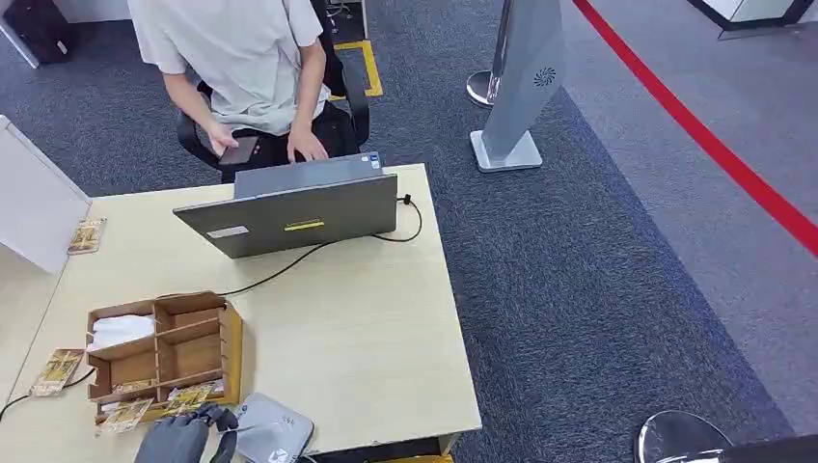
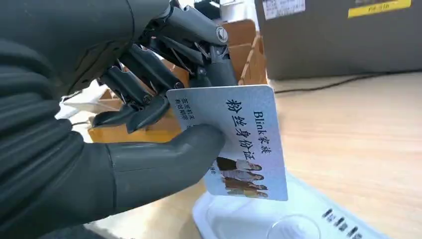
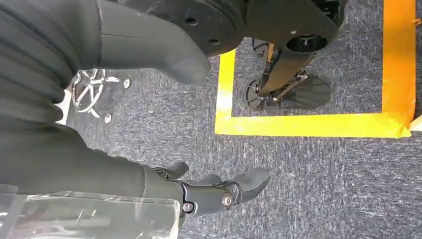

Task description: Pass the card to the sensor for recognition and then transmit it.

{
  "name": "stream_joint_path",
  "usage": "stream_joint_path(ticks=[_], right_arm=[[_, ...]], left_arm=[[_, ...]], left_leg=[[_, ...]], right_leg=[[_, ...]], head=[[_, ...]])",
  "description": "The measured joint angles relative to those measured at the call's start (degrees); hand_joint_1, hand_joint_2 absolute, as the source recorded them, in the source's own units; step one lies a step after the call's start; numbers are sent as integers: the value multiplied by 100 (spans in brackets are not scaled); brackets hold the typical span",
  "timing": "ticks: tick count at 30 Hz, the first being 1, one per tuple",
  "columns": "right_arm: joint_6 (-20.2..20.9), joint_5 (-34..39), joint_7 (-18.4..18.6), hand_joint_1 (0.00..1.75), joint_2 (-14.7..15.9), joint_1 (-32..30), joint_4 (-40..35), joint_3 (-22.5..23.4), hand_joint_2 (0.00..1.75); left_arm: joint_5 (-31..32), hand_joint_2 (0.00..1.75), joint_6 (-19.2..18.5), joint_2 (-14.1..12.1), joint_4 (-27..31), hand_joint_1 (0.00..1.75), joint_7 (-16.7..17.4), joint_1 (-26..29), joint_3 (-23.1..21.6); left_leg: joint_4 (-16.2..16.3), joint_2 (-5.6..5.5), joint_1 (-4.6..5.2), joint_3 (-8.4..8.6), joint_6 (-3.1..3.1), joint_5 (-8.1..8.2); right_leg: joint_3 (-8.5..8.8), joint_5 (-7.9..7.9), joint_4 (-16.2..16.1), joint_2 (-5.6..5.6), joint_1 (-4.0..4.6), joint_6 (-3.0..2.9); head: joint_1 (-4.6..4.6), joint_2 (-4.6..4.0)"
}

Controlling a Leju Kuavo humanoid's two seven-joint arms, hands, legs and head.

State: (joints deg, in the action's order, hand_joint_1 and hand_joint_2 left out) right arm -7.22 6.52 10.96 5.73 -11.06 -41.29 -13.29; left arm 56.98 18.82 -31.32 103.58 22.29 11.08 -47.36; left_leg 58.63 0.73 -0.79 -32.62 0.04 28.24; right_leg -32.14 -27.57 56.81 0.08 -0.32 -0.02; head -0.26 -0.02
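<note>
At the near edge of the table [image 1: 367,328], the left hand [image 2: 149,124] is pinching the card [image 2: 234,139] between thumb and fingers, just above the grey sensor [image 2: 278,219]. To read cleanly, the card's face should probably be lowering flat over the sensor's top. The right hand [image 3: 214,191] is hanging empty, fingers loosely apart.

High head view down over the table [image 1: 367,328]; left wrist close above it; right wrist floorward.
</note>
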Motion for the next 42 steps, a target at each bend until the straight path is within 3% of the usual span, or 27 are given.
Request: stream_joint_path(ticks=[7, 11, 16, 20, 24, 31, 37, 42], right_arm=[[125, -110, -167, 0, -24, 67, 138, 66, 175], [206, -227, -284, 0, -59, 152, 304, 112, 175], [245, -313, -335, 0, -81, 240, 433, 112, 175], [295, -398, -387, 0, -103, 354, 557, 103, 175], [328, -398, -449, 0, -129, 537, 735, 22, 175], [339, -287, -558, 0, -133, 820, 1115, -240, 175], [379, -168, -624, 0, -133, 987, 1338, -469, 175], [379, -79, -650, 0, -133, 1031, 1441, -579, 175]], left_arm=[[321, 175, -61, -22, 407, 175, -767, -91, 110], [637, 175, -127, 69, 777, 175, -1372, -146, 521], [938, 175, -33, 265, 951, 175, -1315, -444, 947], [977, 175, 231, 372, 929, 175, -1191, -1008, 1493], [1034, 175, 490, 398, 480, 175, -1037, -1810, 2154], [1051, 175, 784, 299, -873, 175, -1208, -3091, 3099], [1274, 175, 736, 144, -1894, 175, -1236, -3900, 3230], [1259, 175, 739, 101, -2313, 175, -1258, -4248, 3228]], left_leg=[[0, 0, 1, 0, 0, 0], [0, -1, 1, 1, 0, -1], [1, -10, 0, 1, -1, -3], [1, -11, -1, 2, -1, -11], [1, -17, -1, 3, -7, -23], [1, -13, -4, 4, -11, -30], [1, -15, -4, 0, -11, -30], [1, -15, -2, 0, -11, -30]], right_leg=[[0, 0, 0, 0, 0, 0], [1, 1, 0, 0, 0, 0], [1, 2, 0, -9, 0, 0], [1, 7, 4, -13, 0, -3], [2, 13, 11, -16, 0, -10], [-1, 17, 19, -12, 1, -16], [-5, 17, 19, -12, 2, -17], [-5, 17, 19, -12, 1, -17]], head=[[0, 0], [0, 0], [2, 0], [0, 0], [-4, 0], [-2, 0], [0, 0], [0, 0]])
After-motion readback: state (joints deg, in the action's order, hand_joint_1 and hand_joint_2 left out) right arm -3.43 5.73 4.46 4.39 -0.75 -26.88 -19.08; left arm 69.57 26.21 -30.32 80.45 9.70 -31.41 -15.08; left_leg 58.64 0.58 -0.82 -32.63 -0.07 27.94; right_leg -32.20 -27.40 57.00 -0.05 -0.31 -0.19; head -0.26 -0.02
